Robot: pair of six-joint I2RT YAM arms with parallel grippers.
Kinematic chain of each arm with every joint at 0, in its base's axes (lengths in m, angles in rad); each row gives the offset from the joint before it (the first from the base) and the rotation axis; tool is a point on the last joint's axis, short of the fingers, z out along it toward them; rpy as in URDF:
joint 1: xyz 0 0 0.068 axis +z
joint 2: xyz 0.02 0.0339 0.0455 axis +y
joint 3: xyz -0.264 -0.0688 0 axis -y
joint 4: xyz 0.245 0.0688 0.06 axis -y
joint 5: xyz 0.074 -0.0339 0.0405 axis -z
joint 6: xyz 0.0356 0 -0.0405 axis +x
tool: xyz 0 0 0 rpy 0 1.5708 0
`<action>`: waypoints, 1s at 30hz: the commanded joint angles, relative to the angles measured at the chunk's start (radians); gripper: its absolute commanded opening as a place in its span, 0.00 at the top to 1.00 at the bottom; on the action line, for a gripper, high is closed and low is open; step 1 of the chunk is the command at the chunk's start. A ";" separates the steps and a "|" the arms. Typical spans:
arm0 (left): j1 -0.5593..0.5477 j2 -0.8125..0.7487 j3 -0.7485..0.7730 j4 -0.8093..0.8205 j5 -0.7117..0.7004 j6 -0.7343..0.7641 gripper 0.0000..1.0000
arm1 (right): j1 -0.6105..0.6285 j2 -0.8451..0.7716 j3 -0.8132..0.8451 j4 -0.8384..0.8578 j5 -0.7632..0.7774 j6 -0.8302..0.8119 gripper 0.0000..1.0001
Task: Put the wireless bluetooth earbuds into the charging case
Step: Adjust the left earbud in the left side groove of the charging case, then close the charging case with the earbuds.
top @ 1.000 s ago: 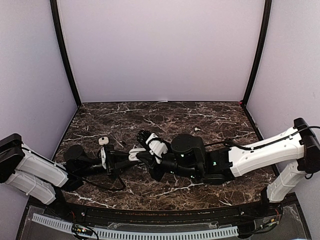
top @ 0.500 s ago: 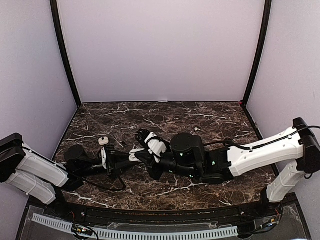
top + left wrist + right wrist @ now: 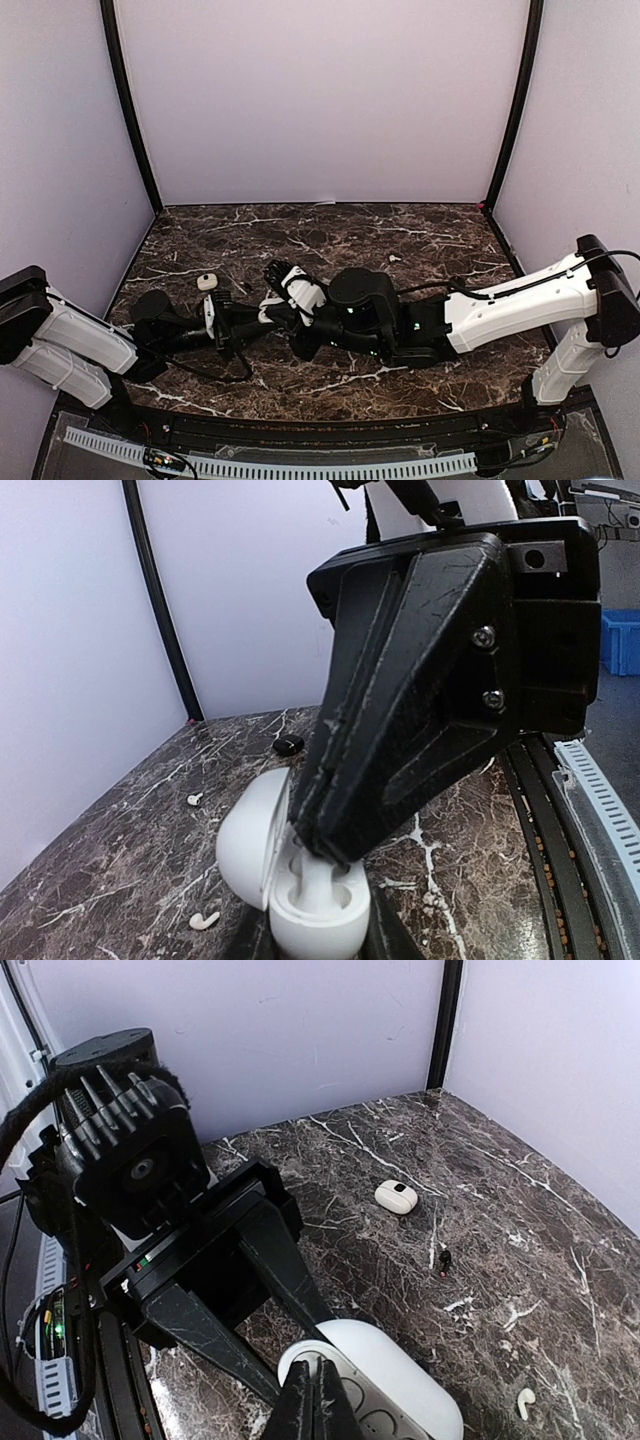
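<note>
Step in hand: seating an earbud in the charging case. You are not done; judged mid-insertion.

Nearest, at the jaws: the right gripper (image 3: 316, 1400) has its jaws pressed together, tips pointing down into the open charging case (image 3: 320, 925). Directly under those tips one earbud (image 3: 318, 878) stands in a well with its white stem up. You cannot tell whether the tips pinch the stem or only bear on top of it.

The left gripper (image 3: 250, 320) pinches the case body from the two sides and holds it upright above the counter (image 3: 500, 1220), with the lid swung open to the side away from the right arm.

Contents: one well holds the earbud under the right jaws. The well beside it looks empty in the right wrist view, though it is partly hidden.

Next move, as a judgement: a short straight press down until the head seats, then lift clear without dragging the bud out. The left grip must not loosen. A second bud then needs fetching.

Farther out: a loose earbud (image 3: 204, 919) lies on the counter just beside the case, another (image 3: 195, 799) lies beyond it, and a third (image 3: 525, 1401) lies well apart from the right jaws. Beyond the left gripper sits a closed white pod (image 3: 397, 1196), well apart.
</note>
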 commanded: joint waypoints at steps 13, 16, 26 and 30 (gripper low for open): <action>-0.002 -0.008 -0.002 0.066 -0.002 -0.013 1.00 | -0.031 -0.148 -0.043 -0.036 -0.036 0.002 0.89; -0.002 0.003 0.002 0.080 -0.026 -0.062 1.00 | -0.079 -0.197 -0.061 -0.076 -0.064 0.031 0.88; 0.088 0.126 0.082 0.176 0.205 -0.407 1.00 | -0.393 -0.276 -0.120 -0.189 -0.477 0.182 0.85; 0.113 0.166 0.127 0.192 0.331 -0.514 1.00 | -0.485 -0.192 -0.124 -0.173 -0.686 0.236 0.90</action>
